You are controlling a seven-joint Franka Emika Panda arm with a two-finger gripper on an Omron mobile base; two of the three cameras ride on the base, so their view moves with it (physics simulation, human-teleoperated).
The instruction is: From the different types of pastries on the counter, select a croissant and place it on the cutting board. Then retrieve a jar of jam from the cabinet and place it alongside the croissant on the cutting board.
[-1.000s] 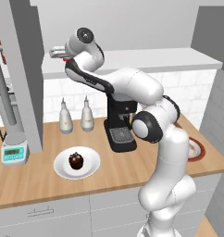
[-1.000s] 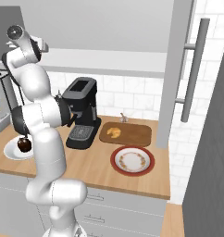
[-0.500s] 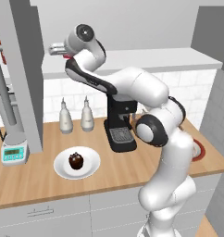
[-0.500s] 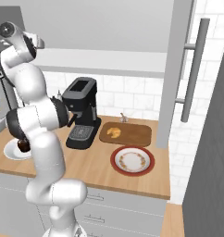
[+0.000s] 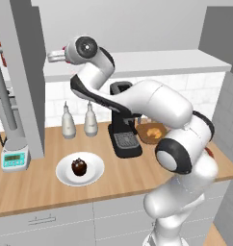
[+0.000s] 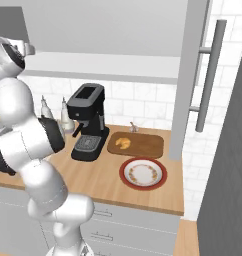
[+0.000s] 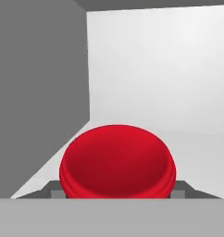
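Your hand (image 5: pixel 55 56) reaches into the left end of the cabinet (image 5: pixel 137 62), level with its long white shelf, beside the grey side panel. In the hand view the jar of jam (image 7: pixel 117 162) sits dead ahead and very close, its red lid between the two finger tips (image 7: pixel 56 190) that show at either side; whether the fingers are pressing on it or merely flanking it, you cannot tell from these frames. In the left base view a sliver of red shows just behind the hand, against the arm's wrist.

Far below the hand and to its left, a small digital scale (image 5: pixel 15 158) stands on the table (image 5: pixel 41 185). Below the hand, a dark chocolate muffin (image 5: pixel 79 166) rests on a white plate (image 5: pixel 94 169), and two grey-white bottles (image 5: pixel 68 122) stand upright side by side against the tiled wall. To the right of these, a black coffee machine (image 6: pixel 89 120) stands on the table.

Well down and to the right of the hand, the croissant (image 6: pixel 123 143) lies on the left half of the cutting board (image 6: pixel 143 145), just beside the coffee machine. A round red-rimmed plate (image 6: pixel 143 173) sits in front of the board, near it.
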